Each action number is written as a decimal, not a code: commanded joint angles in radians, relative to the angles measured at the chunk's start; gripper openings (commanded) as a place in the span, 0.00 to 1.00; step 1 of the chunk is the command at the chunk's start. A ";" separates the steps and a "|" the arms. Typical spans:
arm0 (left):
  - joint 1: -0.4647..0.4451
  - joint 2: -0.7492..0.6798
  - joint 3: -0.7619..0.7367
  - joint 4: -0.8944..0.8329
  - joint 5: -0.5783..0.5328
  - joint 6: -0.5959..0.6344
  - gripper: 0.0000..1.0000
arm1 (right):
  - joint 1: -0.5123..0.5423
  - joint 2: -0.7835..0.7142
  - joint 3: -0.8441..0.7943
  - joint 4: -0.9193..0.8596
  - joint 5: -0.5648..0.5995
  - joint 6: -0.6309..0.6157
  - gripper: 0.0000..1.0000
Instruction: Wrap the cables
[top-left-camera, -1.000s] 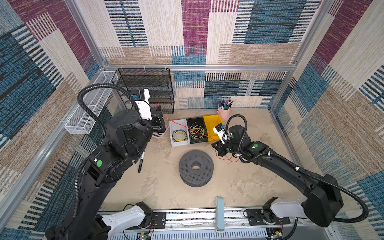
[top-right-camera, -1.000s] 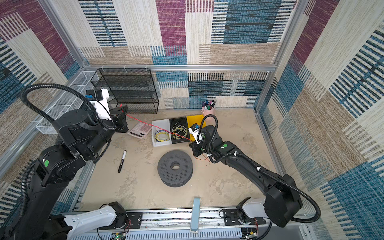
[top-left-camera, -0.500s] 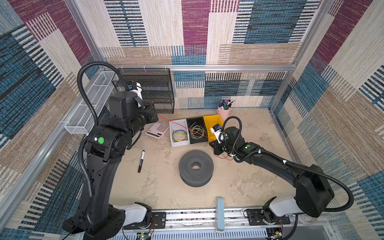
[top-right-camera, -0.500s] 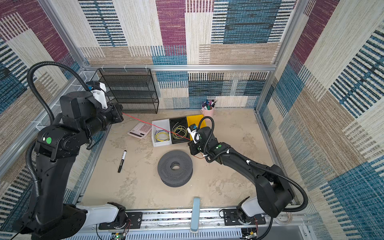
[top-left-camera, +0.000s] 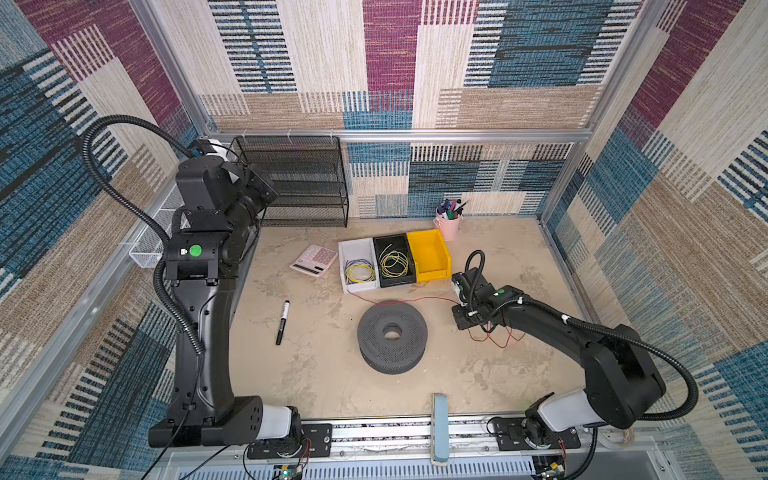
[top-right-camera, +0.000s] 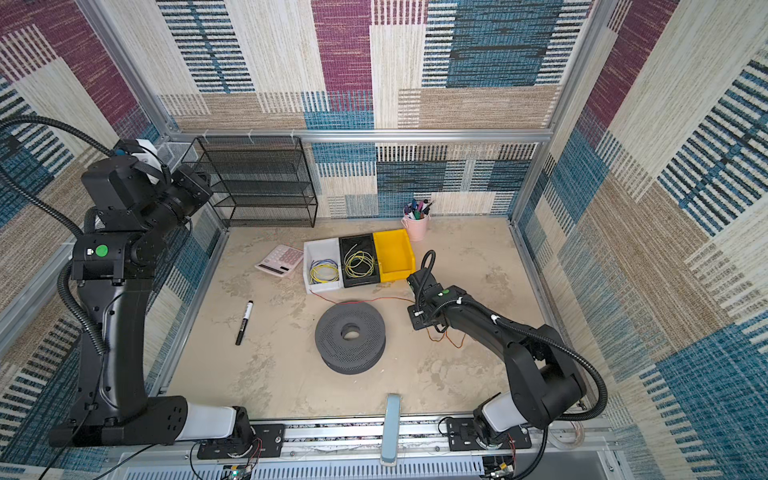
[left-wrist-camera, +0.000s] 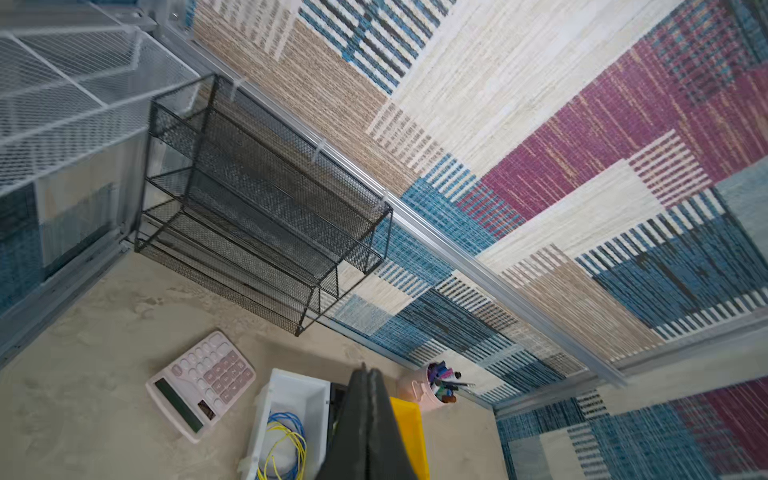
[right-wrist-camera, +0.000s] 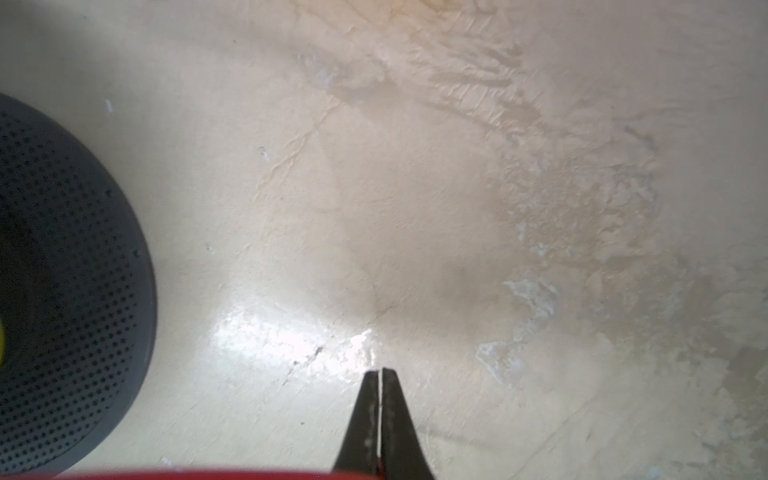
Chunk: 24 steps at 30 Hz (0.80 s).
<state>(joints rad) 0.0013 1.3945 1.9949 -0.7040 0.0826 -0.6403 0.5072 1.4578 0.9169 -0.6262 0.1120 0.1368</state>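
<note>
The cable (top-left-camera: 407, 300) is a thin red-orange wire lying slack on the table. It runs from the white bin's front, past the grey spool (top-left-camera: 390, 336), to my right gripper (top-left-camera: 463, 316), with loose loops (top-right-camera: 453, 338) beyond it. My right gripper (right-wrist-camera: 380, 370) hovers low over the table and is shut on the cable. A red smear of wire (right-wrist-camera: 208, 473) shows at the base of the jaws. My left gripper (left-wrist-camera: 368, 372) is raised high by the left wall. It is shut, with no wire between its fingers.
A white bin (top-left-camera: 344, 266) holds a blue-and-yellow coil, a black bin (top-left-camera: 376, 259) a yellow-green coil, and a yellow bin (top-left-camera: 430, 257) stands beside them. A pink calculator (top-left-camera: 313, 259), black marker (top-left-camera: 282, 316), pen cup (top-left-camera: 449, 222) and black mesh rack (top-left-camera: 299, 178) are also on the table.
The red wire was stretched taut up to my left gripper; now it is out of that gripper and lies slack on the table. The left arm has swung left and back.
</note>
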 joint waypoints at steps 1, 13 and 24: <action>0.002 -0.030 -0.067 0.042 0.067 -0.015 0.00 | -0.004 -0.026 0.032 0.001 -0.058 0.002 0.00; -0.131 -0.304 -0.484 0.097 0.391 0.162 0.45 | -0.015 0.036 0.294 -0.108 -0.399 -0.027 0.00; -0.696 -0.481 -1.026 0.537 0.026 0.059 0.69 | 0.003 0.094 0.497 -0.239 -0.591 -0.040 0.00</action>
<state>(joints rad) -0.6243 0.9096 0.9932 -0.3843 0.2768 -0.5831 0.5018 1.5528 1.3842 -0.8230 -0.3916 0.1028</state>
